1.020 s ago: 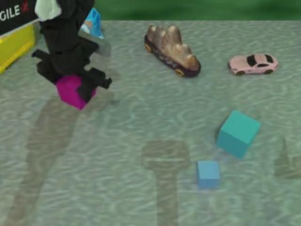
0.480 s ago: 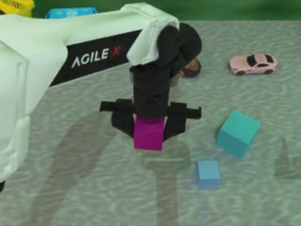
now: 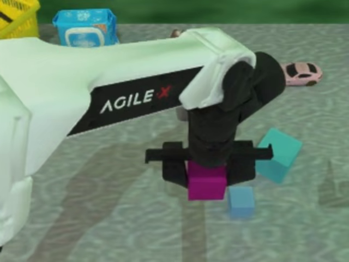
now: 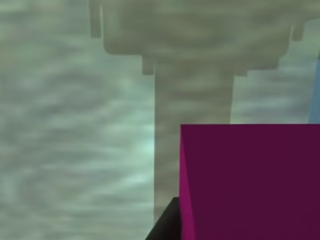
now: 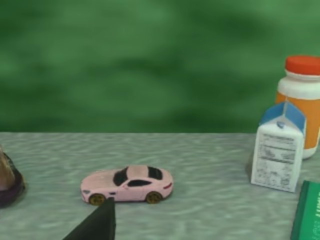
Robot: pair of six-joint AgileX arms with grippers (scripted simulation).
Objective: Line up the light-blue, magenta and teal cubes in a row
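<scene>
My left gripper (image 3: 207, 180) hangs over the table's middle, shut on the magenta cube (image 3: 206, 183). In the left wrist view that cube (image 4: 250, 180) fills the lower right corner, with one dark finger (image 4: 167, 222) against its side. The small light-blue cube (image 3: 241, 201) lies on the table just right of the held cube, close to it. Farther right and back sits the teal cube (image 3: 282, 154), turned at an angle, its left part hidden behind the gripper. My right arm is parked outside the top view, at the right.
A blue-and-white wipes packet (image 3: 85, 27) and a yellow basket (image 3: 19, 16) stand at the back left. A pink toy car (image 3: 301, 72) sits at the back right. The right wrist view also shows a milk carton (image 5: 277, 147), an orange-capped bottle (image 5: 302, 97) and a green box edge (image 5: 307, 210).
My left gripper has carried the magenta cube from the back left to the middle and on rightward, ending beside the light-blue cube. The teal and light-blue cubes stayed put.
</scene>
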